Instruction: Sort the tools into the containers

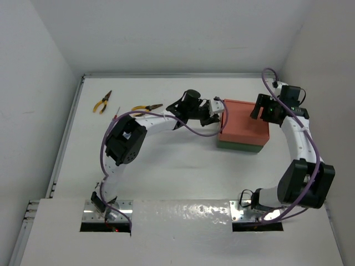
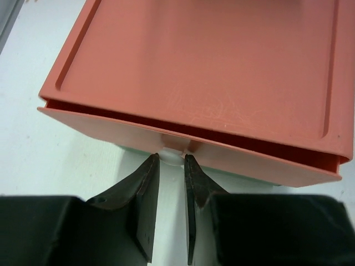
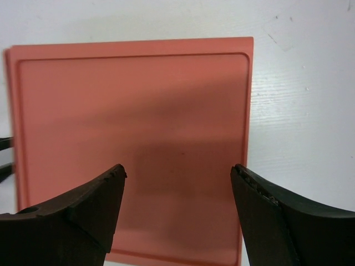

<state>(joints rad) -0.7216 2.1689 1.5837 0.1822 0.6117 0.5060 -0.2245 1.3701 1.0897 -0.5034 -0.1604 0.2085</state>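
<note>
nothing looks sorted yet. two pliers and what seems a screwdriver lie on the table, well left of the box. the salmon tray sits closed over the green tray. the left fingers pinch a pale tab on its front. the right fingers hover spread wide above the top. opening and all the placing remain.

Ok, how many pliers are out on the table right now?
2. The first pliers lies at far left; the second pliers lies just right of it, beside the left arm. The arm could hide more.
</note>
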